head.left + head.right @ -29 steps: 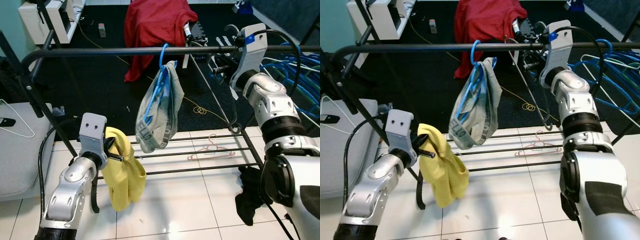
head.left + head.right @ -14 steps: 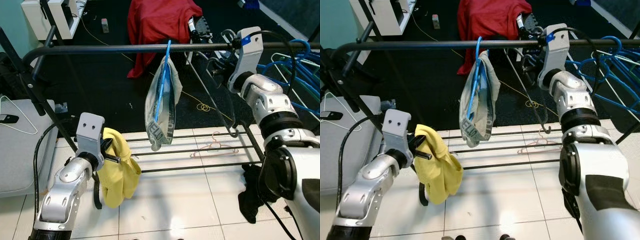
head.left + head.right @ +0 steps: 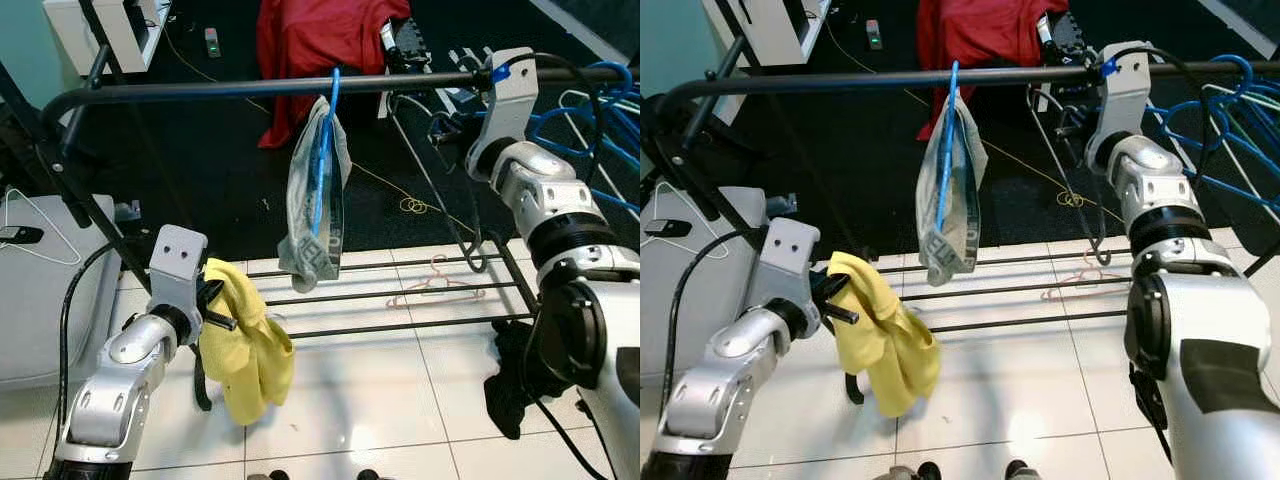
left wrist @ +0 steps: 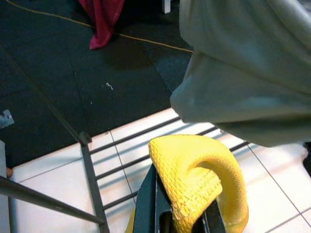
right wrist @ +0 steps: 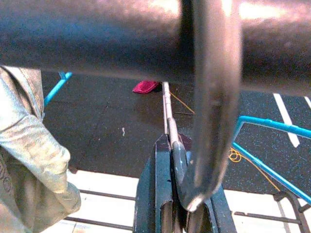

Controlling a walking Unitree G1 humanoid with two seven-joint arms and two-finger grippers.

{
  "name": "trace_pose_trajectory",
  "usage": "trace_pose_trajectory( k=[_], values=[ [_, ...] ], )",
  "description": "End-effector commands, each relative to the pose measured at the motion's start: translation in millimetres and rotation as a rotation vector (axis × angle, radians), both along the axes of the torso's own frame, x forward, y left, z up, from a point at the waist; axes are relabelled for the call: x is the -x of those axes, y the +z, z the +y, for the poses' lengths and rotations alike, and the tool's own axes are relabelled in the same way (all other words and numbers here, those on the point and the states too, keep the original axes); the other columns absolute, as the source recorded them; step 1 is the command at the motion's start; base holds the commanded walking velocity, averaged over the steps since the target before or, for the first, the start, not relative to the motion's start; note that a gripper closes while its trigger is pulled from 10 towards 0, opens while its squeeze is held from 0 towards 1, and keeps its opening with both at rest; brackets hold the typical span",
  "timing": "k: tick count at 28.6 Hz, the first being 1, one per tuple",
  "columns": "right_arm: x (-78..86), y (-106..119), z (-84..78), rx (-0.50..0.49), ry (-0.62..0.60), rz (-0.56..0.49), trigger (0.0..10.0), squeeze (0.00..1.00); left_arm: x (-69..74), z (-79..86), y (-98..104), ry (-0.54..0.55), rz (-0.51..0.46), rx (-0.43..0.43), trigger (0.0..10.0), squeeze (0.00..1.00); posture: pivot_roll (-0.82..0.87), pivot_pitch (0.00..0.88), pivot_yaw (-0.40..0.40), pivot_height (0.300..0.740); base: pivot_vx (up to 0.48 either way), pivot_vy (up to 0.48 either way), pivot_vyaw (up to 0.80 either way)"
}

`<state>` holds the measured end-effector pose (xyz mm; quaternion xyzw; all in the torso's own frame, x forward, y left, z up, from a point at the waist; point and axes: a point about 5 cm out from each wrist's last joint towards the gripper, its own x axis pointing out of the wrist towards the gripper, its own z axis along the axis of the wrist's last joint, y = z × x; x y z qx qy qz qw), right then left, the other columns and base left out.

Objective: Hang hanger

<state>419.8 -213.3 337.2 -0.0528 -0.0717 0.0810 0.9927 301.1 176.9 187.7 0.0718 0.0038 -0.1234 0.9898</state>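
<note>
1. Rail (image 3: 200, 90) first: I see a black garment rack's top bar running across the head views, with lower bars above the tiled floor (image 3: 360, 400).
2. My right gripper (image 5: 187, 204) is raised to that rail, fingers pinched shut on a thin grey metal hanger (image 5: 214, 111); in the right wrist view its hook curves over the rail right in front of the fingers. From the head, the hanger's wire (image 3: 478, 262) drops down below the rail beside the right arm.
3. A blue hanger (image 3: 322, 150) already hangs on the rail to the left of my right gripper, carrying a grey garment (image 3: 318, 215).
4. My left gripper (image 4: 187, 221) sits low, near the rack's left leg, closed on a yellow cloth (image 3: 245, 350) that droops from it toward the floor.
5. Behind the rack I see a red garment (image 3: 315, 40) on the dark carpet, a bundle of blue hangers (image 3: 590, 120) at far right, and a pink hanger (image 3: 435, 285) lying on the tiles.
</note>
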Motion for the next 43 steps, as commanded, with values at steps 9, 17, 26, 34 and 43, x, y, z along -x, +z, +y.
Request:
trace_pose_trajectory(
  k=[9, 17, 26, 34, 43],
  values=[
    [-0.3, -4.3, -2.0, -0.008, 0.013, 0.068, 10.0, 0.0, 5.2, 4.6, 1.5, -0.008, 0.011, -0.024, 10.0, 0.0, 0.1, 0.339, 0.055, 0.74, 0.0, 0.0, 0.0],
    [-0.7, -9.5, -2.2, 0.019, 0.006, 0.103, 10.0, 0.0, 4.8, 2.8, 1.0, -0.018, 0.017, -0.024, 10.0, 0.0, 0.1, 0.335, 0.053, 0.74, 0.0, 0.0, 0.0],
    [0.0, -3.7, -5.0, 0.014, -0.011, 0.079, 10.0, 0.0, 4.7, 2.3, 0.9, -0.021, 0.017, -0.023, 10.0, 0.0, 0.09, 0.334, 0.052, 0.74, 0.0, 0.0, 0.0],
    [1.3, 5.1, -8.5, 0.015, -0.035, 0.036, 10.0, 1.0, 3.5, 2.1, 2.3, -0.02, 0.013, -0.022, 10.0, 0.0, 0.09, 0.332, 0.053, 0.74, 0.0, 0.0, 0.0],
    [5.0, 31.5, -7.1, -0.003, -0.024, -0.094, 10.0, 0.0, 1.3, 3.2, 4.9, -0.014, 0.001, -0.025, 10.0, 0.0, 0.09, 0.331, 0.052, 0.74, 0.0, 0.0, 0.0]
  ],
)
